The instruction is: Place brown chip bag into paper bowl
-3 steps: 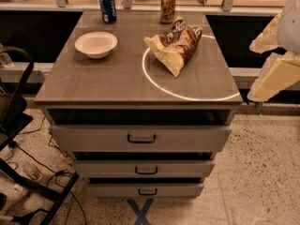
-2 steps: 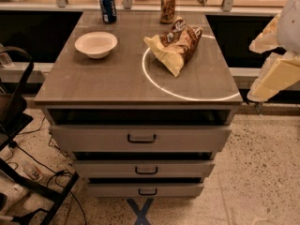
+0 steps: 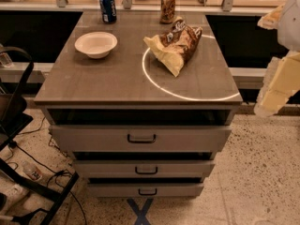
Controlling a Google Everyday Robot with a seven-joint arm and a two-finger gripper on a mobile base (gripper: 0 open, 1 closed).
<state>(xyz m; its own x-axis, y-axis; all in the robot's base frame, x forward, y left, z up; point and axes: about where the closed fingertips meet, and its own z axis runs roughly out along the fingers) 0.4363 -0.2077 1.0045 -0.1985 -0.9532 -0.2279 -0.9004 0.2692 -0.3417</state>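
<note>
brown chip bag near paper bowl on tabletop, claw beyond right edge

brown chip bag: crumpled, lying flat | paper bowl: upright, left, apart | claw: partly in view

The robot's arm comes in at the 3 o'clock edge, its pale cream segments slanting down toward 7 o'clock. The gripper hangs at the lower end, near 4 o'clock, in free air.
</note>
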